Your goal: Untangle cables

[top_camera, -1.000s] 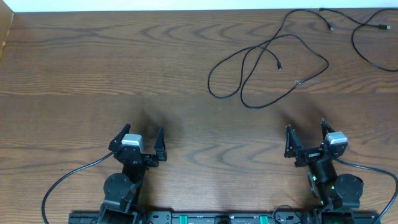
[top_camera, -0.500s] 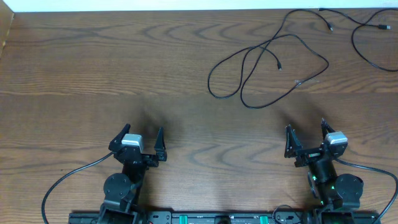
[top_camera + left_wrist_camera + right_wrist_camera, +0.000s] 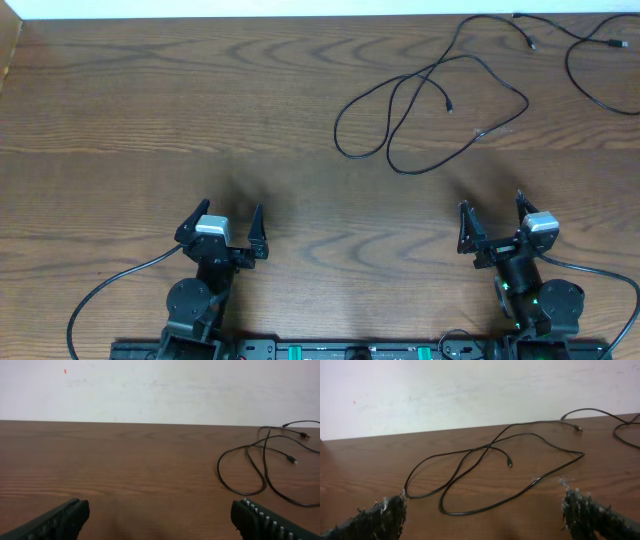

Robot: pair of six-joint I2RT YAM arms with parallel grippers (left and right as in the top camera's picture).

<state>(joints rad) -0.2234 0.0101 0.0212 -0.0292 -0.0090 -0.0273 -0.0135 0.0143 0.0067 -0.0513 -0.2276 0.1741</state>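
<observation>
Lying in a loose loop that is crossing over itself, the cables [image 3: 432, 67] are sitting well ahead of the right gripper [image 3: 491, 202] and ahead-right of the left gripper [image 3: 231, 208]. Both are standing wide open and holding nothing. Pinching at the crossing is risking two strands at once, likely tightening the loop, and the thin cord is prone to slipping between the fingers. Overhead is showing a second cable [image 3: 568, 72] far right, while the right wrist view is showing the crossing up close.
</observation>
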